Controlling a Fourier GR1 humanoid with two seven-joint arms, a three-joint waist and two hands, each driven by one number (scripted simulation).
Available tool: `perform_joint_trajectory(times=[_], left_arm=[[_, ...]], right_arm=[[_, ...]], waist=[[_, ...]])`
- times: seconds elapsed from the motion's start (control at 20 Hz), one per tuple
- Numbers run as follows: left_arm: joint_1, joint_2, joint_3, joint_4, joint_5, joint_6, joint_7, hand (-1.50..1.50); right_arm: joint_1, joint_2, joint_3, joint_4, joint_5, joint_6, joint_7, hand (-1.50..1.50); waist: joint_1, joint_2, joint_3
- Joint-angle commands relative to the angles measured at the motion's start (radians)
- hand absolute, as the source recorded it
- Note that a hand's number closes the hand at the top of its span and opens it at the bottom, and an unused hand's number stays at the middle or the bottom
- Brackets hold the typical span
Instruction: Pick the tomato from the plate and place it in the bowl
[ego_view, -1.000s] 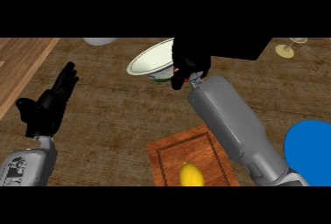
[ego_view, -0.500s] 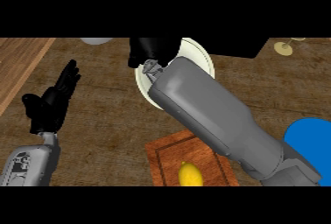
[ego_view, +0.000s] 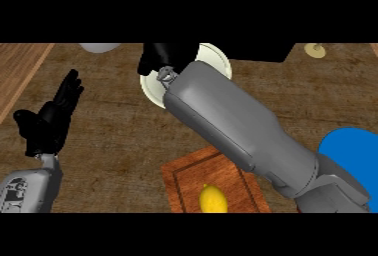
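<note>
Reaching over the bowl (ego_view: 214, 57), right hand (ego_view: 166, 56) looks curled, contents unclear; left hand (ego_view: 50, 120) rests open.

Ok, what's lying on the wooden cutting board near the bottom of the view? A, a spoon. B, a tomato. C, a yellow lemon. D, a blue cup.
C: a yellow lemon lies on the wooden cutting board, low in the head view beside the right forearm.
</note>
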Motion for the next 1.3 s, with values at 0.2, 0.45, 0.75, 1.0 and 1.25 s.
perform_joint_trajectory(times=[0.2, 0.45, 0.75, 1.0, 1.25], left_arm=[[-0.027, -0.005, 0.018, -0.013, 0.007, 0.016, 0.016, 0.0], [-0.032, -0.01, 0.021, 0.031, 0.001, 0.016, -0.014, 0.0], [0.022, 0.023, 0.047, -0.002, 0.023, -0.015, -0.014, 0.0], [0.006, 0.019, 0.028, -0.05, 0.017, -0.016, 0.027, 0.0], [0.021, -0.017, 0.021, -0.044, -0.007, 0.033, 0.034, 0.0]], right_arm=[[0.007, 0.007, 0.004, 0.221, -0.092, -0.259, -0.087, 1.5], [-0.015, 0.007, -0.078, 0.389, -0.123, -0.315, -0.257, 1.5], [0.033, -0.009, -0.18, 0.528, -0.216, -0.141, -0.259, 1.5], [0.052, -0.004, -0.253, 0.577, -0.283, -0.136, -0.464, -1.5], [0.116, 0.007, -0.364, 0.456, -0.392, -0.294, -0.609, -1.5]], waist=[[-0.014, 0.006, 0.001], [-0.023, 0.013, 0.001], [-0.036, 0.01, 0.002], [-0.027, 0.01, 0.003], [-0.054, 0.001, 0.005]])
